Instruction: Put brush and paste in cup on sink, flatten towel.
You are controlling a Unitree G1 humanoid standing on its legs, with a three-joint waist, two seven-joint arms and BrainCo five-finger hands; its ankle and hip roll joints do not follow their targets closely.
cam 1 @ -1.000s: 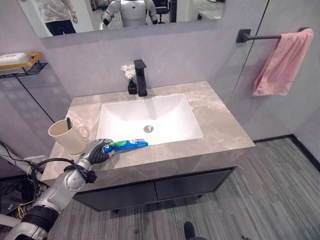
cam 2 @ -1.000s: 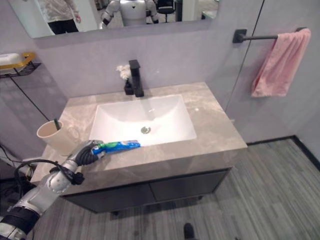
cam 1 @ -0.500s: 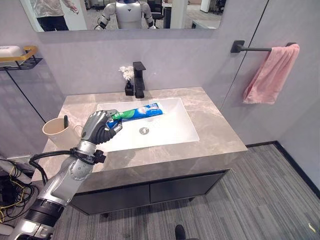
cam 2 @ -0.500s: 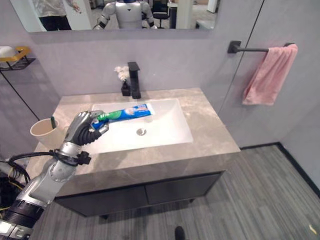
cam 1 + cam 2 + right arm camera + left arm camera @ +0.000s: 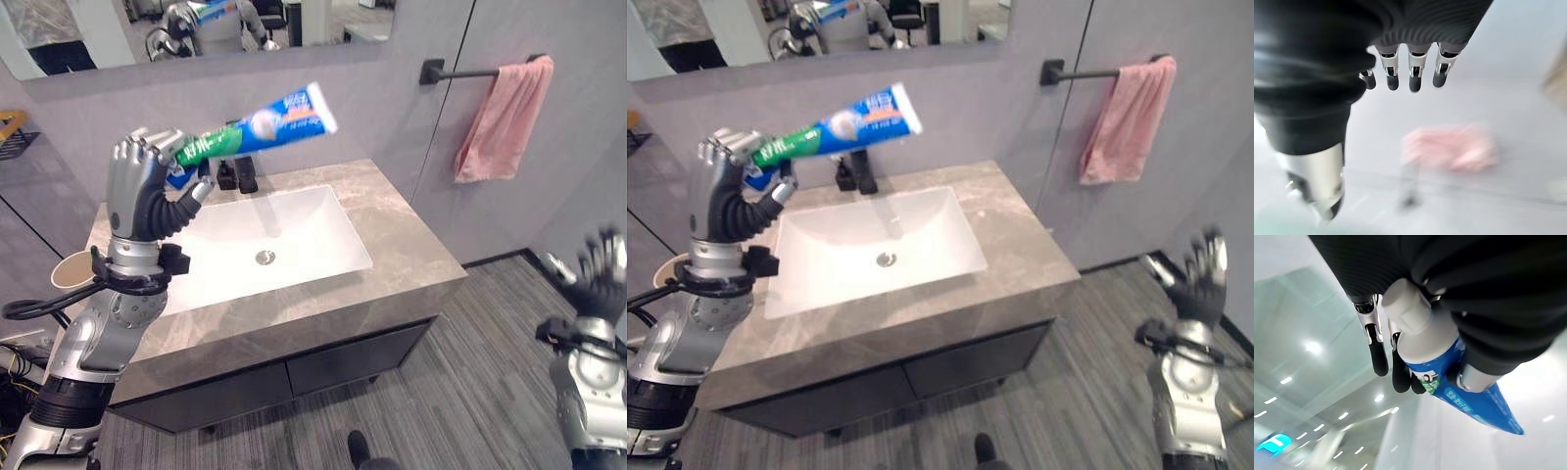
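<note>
My left hand (image 5: 137,196) is raised high over the left of the counter, shut on a blue and green toothpaste tube (image 5: 260,127). The tube slants up to the right, white cap (image 5: 1410,316) at the hand. Its fingers (image 5: 1378,357) curl round the tube. A beige cup (image 5: 71,271) stands at the counter's left end, partly behind my left arm. The pink towel (image 5: 500,117) hangs bunched from a black bar (image 5: 460,73) on the right wall. My right hand (image 5: 598,279) is low at the right, over the floor, open with fingers (image 5: 1413,73) straight.
A white basin (image 5: 294,230) is set in the grey marble counter (image 5: 411,264), with a black faucet (image 5: 245,174) behind it. A mirror (image 5: 88,39) hangs above. Grey plank floor (image 5: 470,372) lies between the vanity and my right hand.
My left hand has lifted the toothpaste tube from over the basin to well above the counter. My right hand has come into view at the lower right. The camera has shifted.
</note>
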